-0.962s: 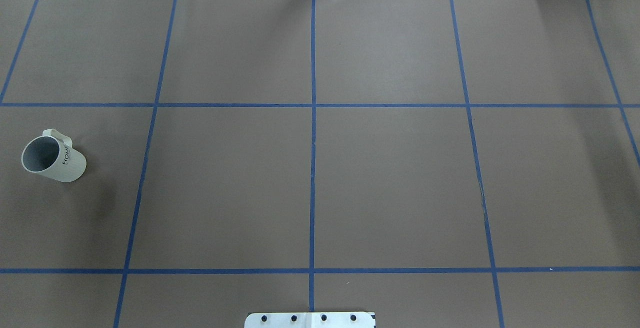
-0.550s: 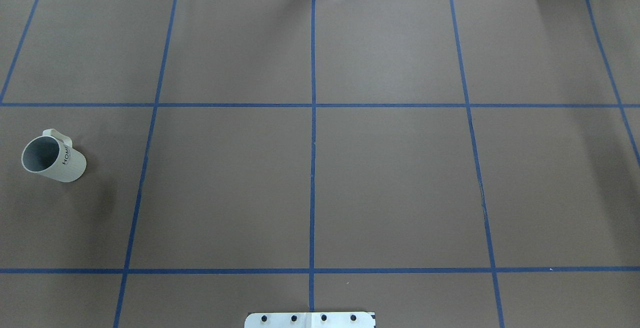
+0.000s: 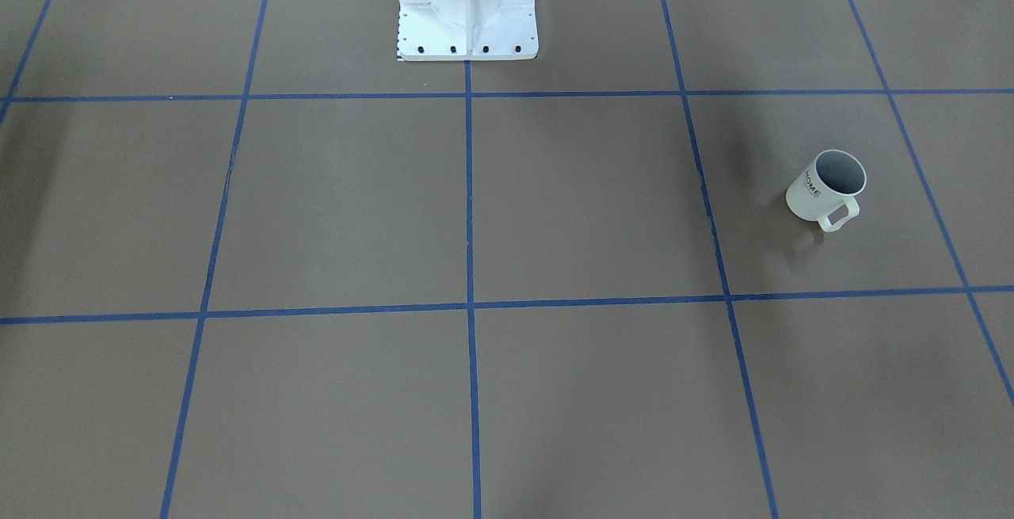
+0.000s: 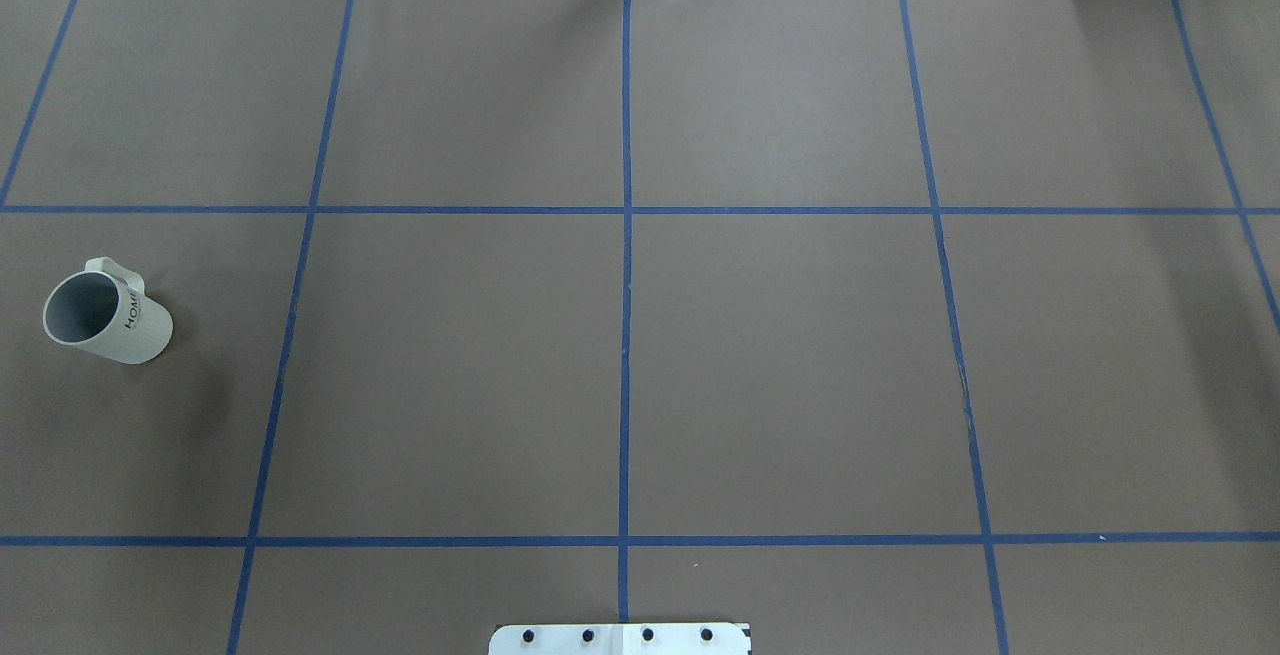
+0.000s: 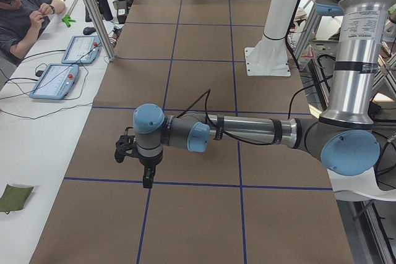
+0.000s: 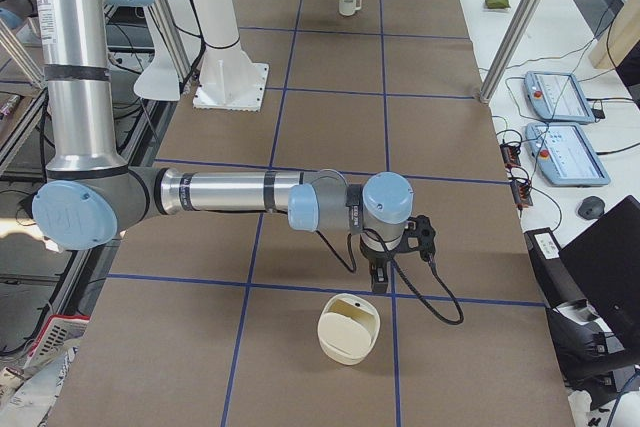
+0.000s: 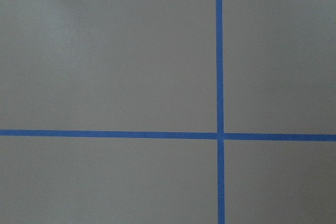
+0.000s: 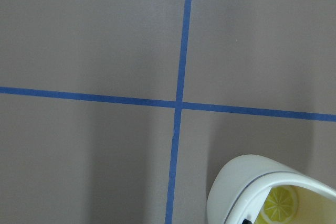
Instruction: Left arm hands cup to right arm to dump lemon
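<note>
While both arms reach out over opposite ends of the table, the mug stands upright far out on the robot's left, in the middle row of the blue tape grid, clear of the lines. Its handle points away from the robot, "HOME" faces the table's center, and the grey inside faces up. Nothing is touching it. On that side the left gripper points straight down near a tape crossing. Only the side camera catches it, so I can't tell if its fingers are spread or closed. Its wrist camera sees just brown surface and crossing tape. At the other end the right gripper also points down, well apart from the mug, and again I can't tell its finger state. A cream bowl sits just beside it. The right wrist camera catches the bowl's rim, with the lemon inside.
</note>
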Available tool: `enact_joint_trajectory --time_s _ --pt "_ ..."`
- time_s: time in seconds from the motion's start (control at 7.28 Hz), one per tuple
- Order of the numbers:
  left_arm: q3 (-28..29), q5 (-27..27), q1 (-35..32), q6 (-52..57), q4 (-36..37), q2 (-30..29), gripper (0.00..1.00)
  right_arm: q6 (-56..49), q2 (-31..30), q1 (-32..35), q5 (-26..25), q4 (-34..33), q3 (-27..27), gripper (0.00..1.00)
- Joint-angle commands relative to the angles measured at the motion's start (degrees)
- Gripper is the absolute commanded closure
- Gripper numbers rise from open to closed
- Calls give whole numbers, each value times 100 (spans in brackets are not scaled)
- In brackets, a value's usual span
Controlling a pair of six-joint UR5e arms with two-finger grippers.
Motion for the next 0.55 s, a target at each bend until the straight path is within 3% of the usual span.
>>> enact_joint_trajectory --time_s 0.0,0.41 --pt "-18 -10 58 33 4 0 0 0 0 5 0 2 0 0" --pt "-27 -19 129 33 4 0 0 471 0 5 -35 2 0 0"
